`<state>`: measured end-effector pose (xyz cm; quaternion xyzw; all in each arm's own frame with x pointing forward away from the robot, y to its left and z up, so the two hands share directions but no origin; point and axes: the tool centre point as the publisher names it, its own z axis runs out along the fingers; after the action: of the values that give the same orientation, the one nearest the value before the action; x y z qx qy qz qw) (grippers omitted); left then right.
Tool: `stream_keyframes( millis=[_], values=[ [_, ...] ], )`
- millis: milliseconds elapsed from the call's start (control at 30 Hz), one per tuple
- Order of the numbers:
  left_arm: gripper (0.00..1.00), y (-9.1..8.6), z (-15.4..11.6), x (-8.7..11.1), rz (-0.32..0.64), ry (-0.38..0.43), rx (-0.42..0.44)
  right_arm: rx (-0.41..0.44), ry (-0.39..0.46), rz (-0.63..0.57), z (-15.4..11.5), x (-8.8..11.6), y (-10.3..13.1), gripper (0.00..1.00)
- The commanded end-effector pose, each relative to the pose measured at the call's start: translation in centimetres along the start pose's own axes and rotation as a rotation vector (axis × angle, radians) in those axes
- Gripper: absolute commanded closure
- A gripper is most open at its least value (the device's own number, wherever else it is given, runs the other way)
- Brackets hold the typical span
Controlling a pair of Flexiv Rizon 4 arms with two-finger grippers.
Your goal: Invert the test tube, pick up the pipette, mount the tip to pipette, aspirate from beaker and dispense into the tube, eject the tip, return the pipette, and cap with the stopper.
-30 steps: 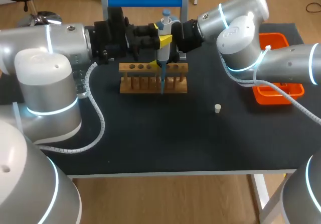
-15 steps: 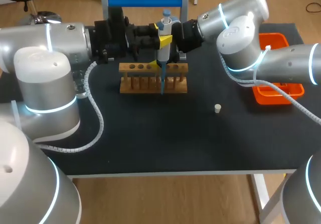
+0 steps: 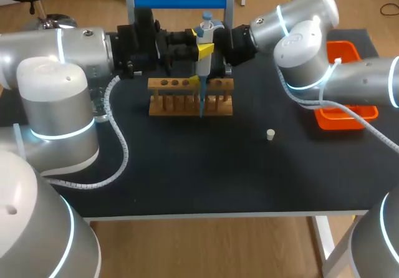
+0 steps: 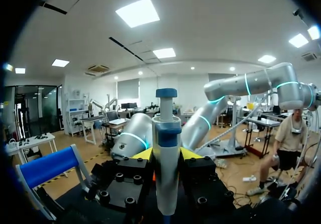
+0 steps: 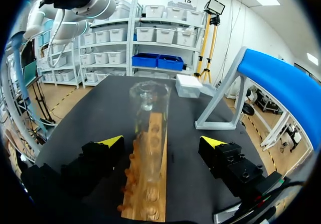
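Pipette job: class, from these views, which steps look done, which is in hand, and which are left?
Done: the test tube stands mouth-up in the rack, and the pipette carries a blue tip. In hand: the left hand holds the pipette, tip down at the rack; no liquid can be made out. Left: eject the tip, return the pipette, fit the stopper, lying loose on the table.

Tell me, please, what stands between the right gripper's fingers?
In the right wrist view, the test tube stands in the rack, touching neither finger of the right gripper.
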<state>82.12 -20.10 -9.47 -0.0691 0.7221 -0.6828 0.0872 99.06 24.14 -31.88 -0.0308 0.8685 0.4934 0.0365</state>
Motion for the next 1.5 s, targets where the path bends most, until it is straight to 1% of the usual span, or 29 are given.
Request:
stream_keyframes(
  millis=[33,200,367,467,567,667,733,833,1100,1133,1267,1367,1500],
  values=[
    [1.0,0.1,0.0,-0.1,0.001,0.001,0.003,-0.026,-0.012,0.001,-2.4,1.2,-0.6,0.0],
    [1.0,0.1,0.0,-0.1,0.001,0.001,0.003,-0.054,-0.024,-0.01,-4.9,2.4,-0.8,0.0],
    [1.0,0.1,0.0,-0.1,0.001,0.001,0.003,-0.084,-0.038,-0.029,-8.1,4.5,-1.1,0.0],
    [1.0,0.1,0.0,-0.1,0.001,0.001,0.003,-0.122,-0.046,-0.034,-10.1,5.7,-1.1,0.0],
    [1.0,0.1,0.0,-0.1,0.001,0.001,0.003,-0.155,-0.061,-0.044,-11.9,6.9,-0.8,0.0],
    [1.0,0.1,0.0,-0.1,0.001,0.001,0.003,-0.217,-0.066,-0.037,-13.4,8.1,-0.2,0.0],
    [1.0,0.1,0.0,-0.1,0.001,0.001,0.003,-0.253,-0.065,-0.015,-14.4,8.9,0.4,0.0],
    [1.0,0.1,0.0,-0.1,0.001,0.001,0.003,-0.282,-0.073,-0.003,-15.5,9.8,1.5,0.0],
    [1.0,0.1,0.0,-0.1,0.001,0.001,0.003,-0.365,-0.119,0.037,-17.5,11.7,4.1,0.0],
    [1.0,0.1,0.0,-0.1,0.001,0.001,0.003,-0.385,-0.115,0.038,-17.7,12.1,4.5,0.0],
    [1.0,0.1,0.0,-0.1,0.001,0.001,0.003,-0.395,-0.099,0.045,-17.4,13.2,5.9,0.0],
    [1.0,0.1,0.0,-0.1,0.001,0.001,0.003,-0.412,-0.07,0.041,-16.9,14.2,7.3,0.0],
    [1.0,0.1,0.0,-0.1,0.001,0.001,0.003,-0.451,-0.043,0.041,-16.6,15.0,8.6,0.0]
  ],
)
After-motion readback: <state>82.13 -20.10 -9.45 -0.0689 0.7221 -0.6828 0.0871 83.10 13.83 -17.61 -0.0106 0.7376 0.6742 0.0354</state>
